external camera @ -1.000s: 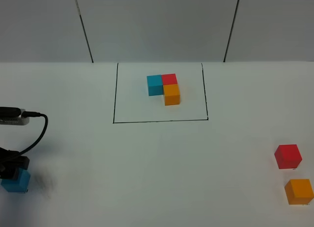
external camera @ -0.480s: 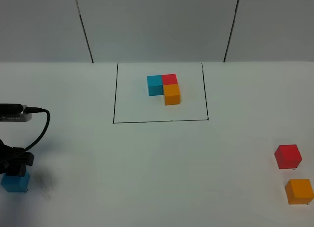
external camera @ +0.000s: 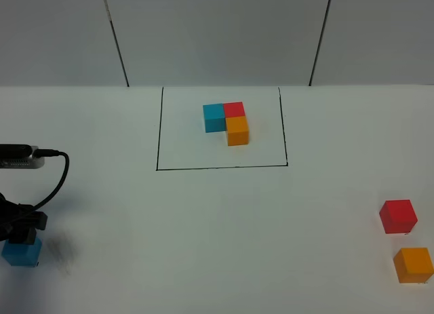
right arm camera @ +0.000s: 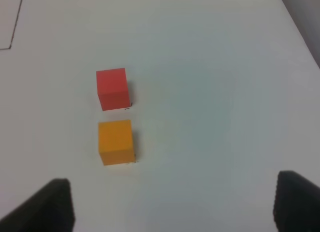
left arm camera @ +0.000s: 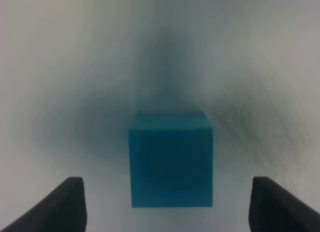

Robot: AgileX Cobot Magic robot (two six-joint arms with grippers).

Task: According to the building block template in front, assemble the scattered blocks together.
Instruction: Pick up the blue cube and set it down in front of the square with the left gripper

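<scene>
Tabletop (external camera: 217, 246): white, bare apart from the cubes and a drawn frame.

Template (external camera: 234, 124): far side of the tabletop, about midway along it, inside a thin black rectangle (external camera: 220, 168). Three cubes touching in an L: blue at the left, red beside it on the right, orange in front of the red one.

Loose blocks:
- Blue cube (external camera: 20, 252): near-left corner of the tabletop, sitting flat.
- Red cube (external camera: 397, 216): by the right edge, toward the near side.
- Orange cube (external camera: 413, 264): by the right edge, nearer the near-right corner than the red one. A narrow gap between the two, not touching. All three are well apart from the template.

Left gripper (left arm camera: 170, 204): over the blue cube at the near-left corner. The left wrist view is blurred, but the two dark fingertips (left arm camera: 70, 204) stand on either side of the cube with bare tabletop showing between each tip and the cube's faces. Fingers spread wide, no contact seen. A black cable (external camera: 60, 182) loops off the arm.

Right gripper (right arm camera: 172, 207): out of the high view. In the right wrist view its tips stand far apart with nothing between them; the red and orange cubes lie ahead of it, not touched.
</scene>
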